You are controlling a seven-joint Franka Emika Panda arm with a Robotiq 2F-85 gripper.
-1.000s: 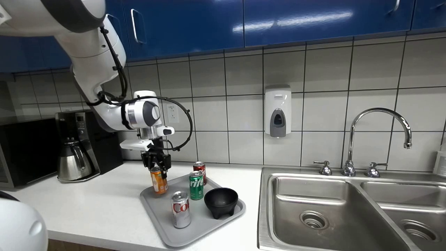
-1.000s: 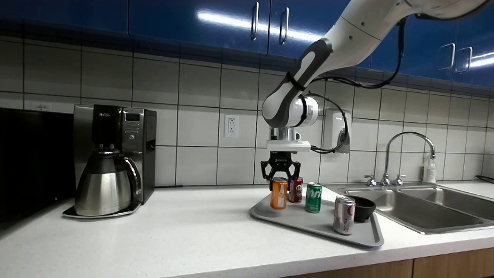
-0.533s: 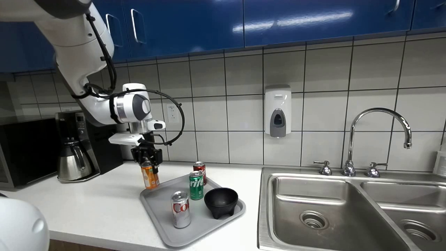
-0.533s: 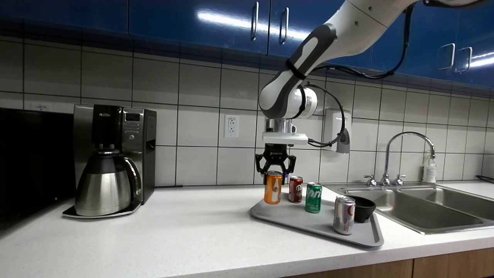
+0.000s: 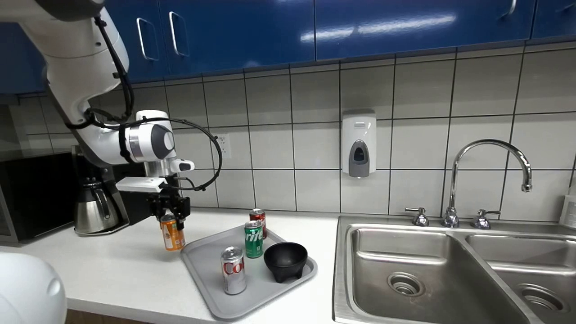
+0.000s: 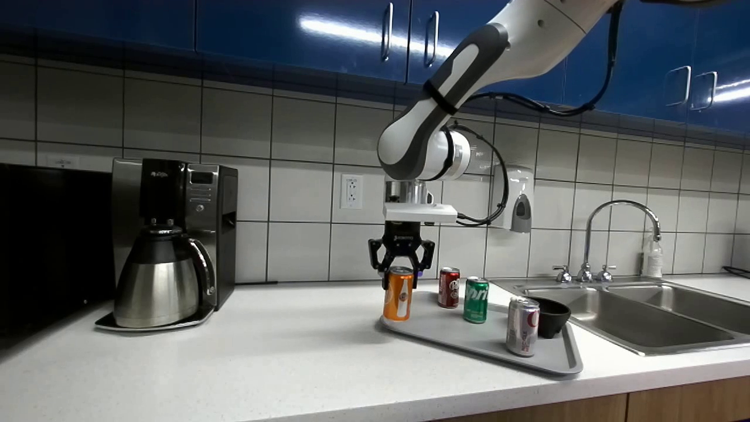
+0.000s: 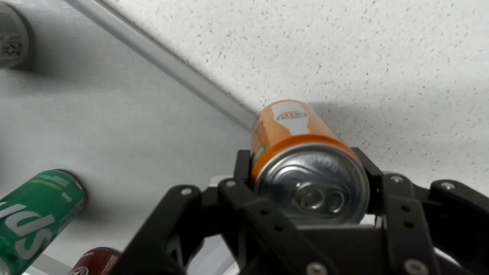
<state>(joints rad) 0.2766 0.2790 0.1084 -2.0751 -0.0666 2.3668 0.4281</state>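
Note:
My gripper [image 7: 305, 164] is shut on an orange soda can [image 7: 290, 118], one finger pad on each side near its silver top. The can is upright or nearly so. In an exterior view, this can [image 5: 173, 236] is just left of the grey tray [image 5: 202, 265], over the white counter. I cannot tell whether its base touches the counter. Still on the tray stand a green Sprite can [image 6: 476, 302], a dark red can [image 6: 449, 288], a silver Diet Coke can [image 6: 522, 328] and a black footed bowl [image 5: 285, 261].
A coffee maker [image 6: 225, 234] with a steel carafe [image 6: 158, 293] stands at the left on the counter, beside a black microwave [image 5: 36, 193]. The steel sink [image 5: 405, 252] and its faucet [image 5: 486, 141] are to the right. Blue cabinets [image 6: 293, 35] hang above.
The arm has carried the orange can leftward in both exterior views, from over the tray to beyond its rim. The can rose a little. The other cans stayed put.

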